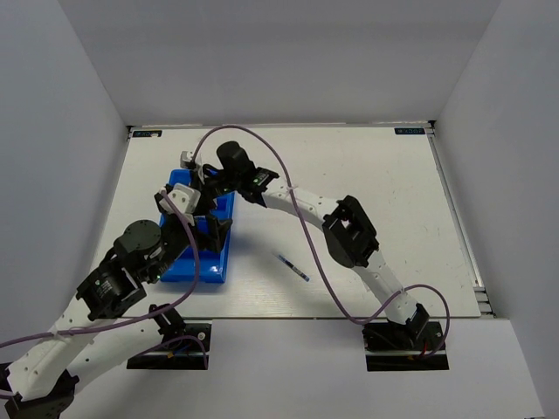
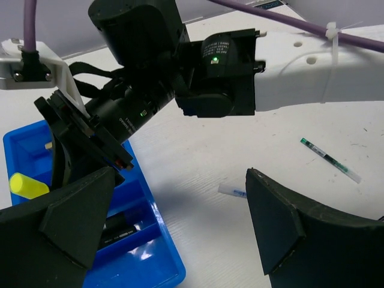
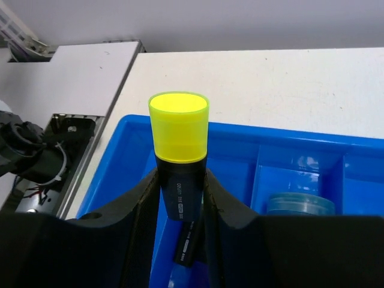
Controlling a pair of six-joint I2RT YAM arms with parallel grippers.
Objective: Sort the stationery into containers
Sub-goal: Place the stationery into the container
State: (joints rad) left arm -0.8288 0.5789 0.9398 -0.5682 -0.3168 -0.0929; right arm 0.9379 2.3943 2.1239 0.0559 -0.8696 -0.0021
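The right arm (image 1: 349, 231) stretches from its base across the counter (image 1: 376, 183) to the far end of the blue tray (image 3: 288, 143), its wrist bent down over it. The right gripper (image 3: 180, 192) is closed tight on a yellow-capped highlighter (image 3: 179, 129). Its fingers clamp the black barrel just under the cap, and the marker hangs above a tray compartment. The left arm (image 1: 131, 262) leans in from the tray's near-left side. The left gripper (image 2: 180, 219) is spread wide with nothing between its fingers, poised over the tray's right edge.

A purple cable (image 2: 288, 20) runs along the right arm, above the counter to the right of the tray. Inside the tray, a round tin (image 3: 300, 204) sits in its own compartment, and a dark marker (image 3: 187, 246) lies in the compartment under the held highlighter. A thin pen (image 1: 290, 266) lies on the counter to the right of the tray, apart from it.

White print runs along the held barrel, and a small label sits on the right arm's wrist housing. Both are too small to read.
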